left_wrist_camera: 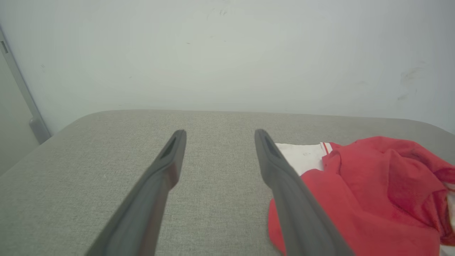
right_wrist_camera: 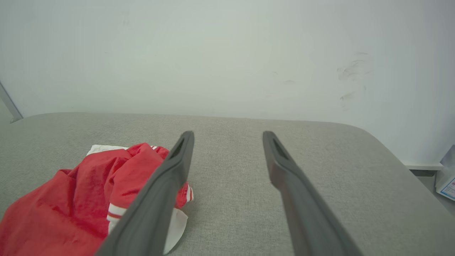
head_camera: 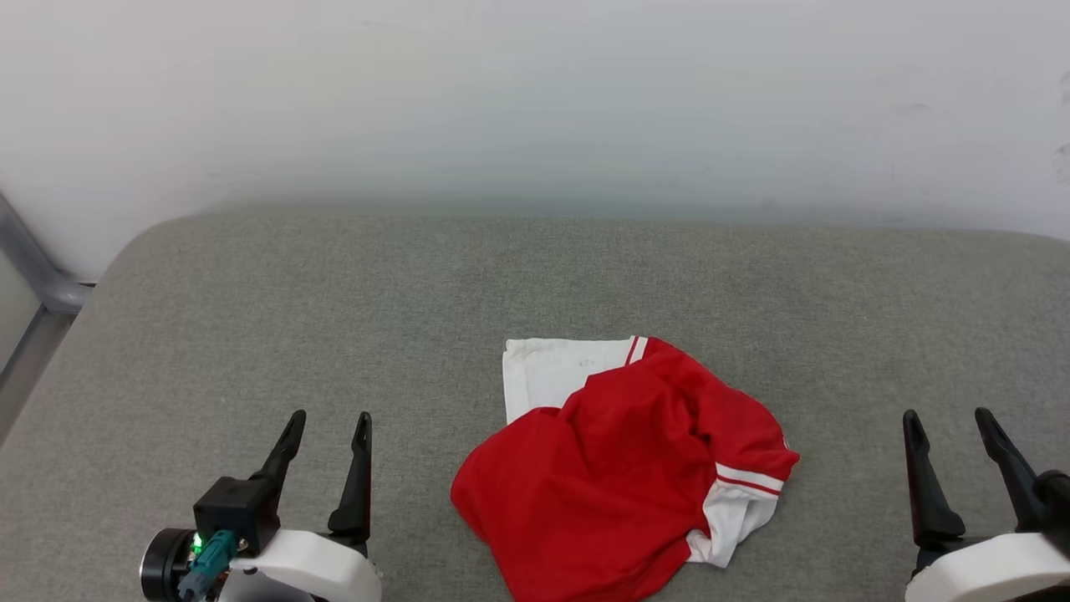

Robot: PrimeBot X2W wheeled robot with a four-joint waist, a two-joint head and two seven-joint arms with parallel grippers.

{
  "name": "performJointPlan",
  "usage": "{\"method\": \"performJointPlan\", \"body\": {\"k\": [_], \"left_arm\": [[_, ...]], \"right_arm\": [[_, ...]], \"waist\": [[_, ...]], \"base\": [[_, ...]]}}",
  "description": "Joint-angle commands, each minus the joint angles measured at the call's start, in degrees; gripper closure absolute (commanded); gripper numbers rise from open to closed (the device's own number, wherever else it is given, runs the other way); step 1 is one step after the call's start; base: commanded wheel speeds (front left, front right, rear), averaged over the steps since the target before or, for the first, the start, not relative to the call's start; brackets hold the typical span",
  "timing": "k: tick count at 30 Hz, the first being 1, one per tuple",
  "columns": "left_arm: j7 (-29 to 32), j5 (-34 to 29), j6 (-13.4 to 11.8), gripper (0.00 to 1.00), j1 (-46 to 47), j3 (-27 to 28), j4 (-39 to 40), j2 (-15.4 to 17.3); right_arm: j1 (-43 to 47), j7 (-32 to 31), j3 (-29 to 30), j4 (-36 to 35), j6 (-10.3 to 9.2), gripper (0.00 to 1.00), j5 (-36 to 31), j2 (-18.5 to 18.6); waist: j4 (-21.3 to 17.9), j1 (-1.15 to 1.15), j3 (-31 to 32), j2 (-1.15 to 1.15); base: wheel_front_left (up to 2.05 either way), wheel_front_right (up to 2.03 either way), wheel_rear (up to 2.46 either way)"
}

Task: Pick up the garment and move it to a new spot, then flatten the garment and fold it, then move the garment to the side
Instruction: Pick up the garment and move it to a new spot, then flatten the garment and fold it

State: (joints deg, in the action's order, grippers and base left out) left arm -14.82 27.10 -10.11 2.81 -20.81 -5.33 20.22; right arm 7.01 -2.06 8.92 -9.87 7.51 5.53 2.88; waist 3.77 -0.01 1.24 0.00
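Note:
The garment point(head_camera: 623, 468) lies crumpled near the front middle of the grey padded surface: red body, one white sleeve spread flat at its far left, another white sleeve with red stripes at its right. It also appears as a red heap in the left wrist view point(left_wrist_camera: 373, 192) and the right wrist view point(right_wrist_camera: 74, 199). My left gripper point(head_camera: 328, 420) rests open at the lower left, well left of the garment, nothing between its fingers. My right gripper point(head_camera: 948, 415) stands open at the lower right, apart from the garment. Both wrist views show spread, empty fingers point(left_wrist_camera: 167, 167) point(right_wrist_camera: 284, 167).
The grey fabric surface point(head_camera: 334, 301) runs wide to the left, right and back of the garment, ending at a pale wall point(head_camera: 535, 100). A grey metal frame post point(head_camera: 33, 267) stands at the far left. A small white box point(right_wrist_camera: 448, 181) sits past the surface's right end.

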Motion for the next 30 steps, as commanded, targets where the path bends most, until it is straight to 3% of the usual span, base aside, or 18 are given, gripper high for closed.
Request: {"method": "performJointPlan", "body": {"k": [1, 19, 25, 30], "left_arm": [[-0.25, 0.24, -0.29, 0.00, -0.94, 0.14, 0.45, 0.27], [0.08, -0.01, -0.17, 0.00, 0.23, -1.36, 0.95, 0.00], [-0.09, -0.40, -0.06, 0.00, 1.63, -1.59, 1.57, -0.58], [-0.27, -1.00, 0.41, 0.00, 3.39, -1.30, 2.92, -1.04]], "right_arm": [[0.99, -0.16, 0.06, -0.48, -0.04, 0.00, 0.52, -0.01], [3.45, -3.70, 0.54, 0.22, -0.03, 0.00, 1.12, -0.02], [3.77, -14.86, 0.85, 2.59, -0.03, 0.00, 0.57, -0.03], [0.26, -25.46, -2.64, 3.96, -0.03, 0.00, 0.68, 0.04]], "waist": [[-0.09, 0.01, 0.39, 0.00], [-0.38, 0.01, 0.35, 0.00], [1.06, 0.01, -1.03, 0.00], [2.53, 0.01, -4.86, 0.00]], "base": [[0.00, 0.00, 0.00], [0.00, 0.00, 0.00], [0.00, 0.00, 0.00], [0.00, 0.00, 0.00]]}}
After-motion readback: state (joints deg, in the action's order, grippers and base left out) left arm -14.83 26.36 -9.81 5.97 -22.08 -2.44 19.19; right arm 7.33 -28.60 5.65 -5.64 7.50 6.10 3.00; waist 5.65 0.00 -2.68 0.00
